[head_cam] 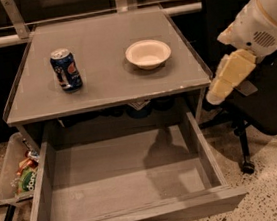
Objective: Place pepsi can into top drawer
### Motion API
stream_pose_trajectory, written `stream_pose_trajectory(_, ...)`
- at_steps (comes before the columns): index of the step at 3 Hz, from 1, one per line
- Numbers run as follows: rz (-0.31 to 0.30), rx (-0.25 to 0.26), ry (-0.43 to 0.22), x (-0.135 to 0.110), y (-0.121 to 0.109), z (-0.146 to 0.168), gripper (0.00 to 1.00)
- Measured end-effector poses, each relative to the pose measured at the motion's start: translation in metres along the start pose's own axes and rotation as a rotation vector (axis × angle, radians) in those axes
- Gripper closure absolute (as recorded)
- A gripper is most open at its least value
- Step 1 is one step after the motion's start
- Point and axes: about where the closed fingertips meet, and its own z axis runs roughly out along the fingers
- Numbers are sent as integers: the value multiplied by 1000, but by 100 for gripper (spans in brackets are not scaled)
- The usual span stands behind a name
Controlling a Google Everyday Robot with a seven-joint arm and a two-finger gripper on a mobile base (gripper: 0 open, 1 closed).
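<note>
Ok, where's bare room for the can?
Top drawer: bare wall to wall. Tabletop: free between pepsi can and white bowl, and along the front edge. Crowded only in the snack bin left of the drawer. Gripper hangs right of the table.

On your surface (110, 88), can (66, 70) near the left edge, bowl (147, 54) right of centre; gripper (222, 84) hangs beyond the right edge.
</note>
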Motion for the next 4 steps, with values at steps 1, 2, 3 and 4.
stream_pose_trajectory(1,90,-47,-142,-25,-31,35,0)
stream_pose_trajectory(2,90,-47,-142,-25,-31,35,0)
stream_pose_trajectory(3,95,-55,-236,-45,-40,53,0)
stream_pose_trajectory(4,78,-103,-358,-91,-54,88,0)
